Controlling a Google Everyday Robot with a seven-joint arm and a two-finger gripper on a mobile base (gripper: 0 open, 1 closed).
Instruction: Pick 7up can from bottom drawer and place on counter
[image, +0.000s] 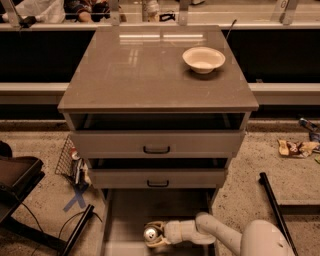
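The 7up can (150, 233) stands upright in the open bottom drawer (125, 215), near its front middle; its shiny silver top shows. My gripper (153, 234) reaches in from the right along the drawer floor, with a finger (158, 225) behind the can and another in front of it, close around it. The white arm (220, 235) runs off to the lower right. The counter (145, 70) is the glossy grey-brown top of the cabinet above.
A white bowl (203, 59) sits at the back right of the counter. Two upper drawers with dark handles (156, 149) stand slightly open. A wire basket (70, 162) leans at the cabinet's left. A dark chair (17, 175) is left; a black rod (275, 210) lies right.
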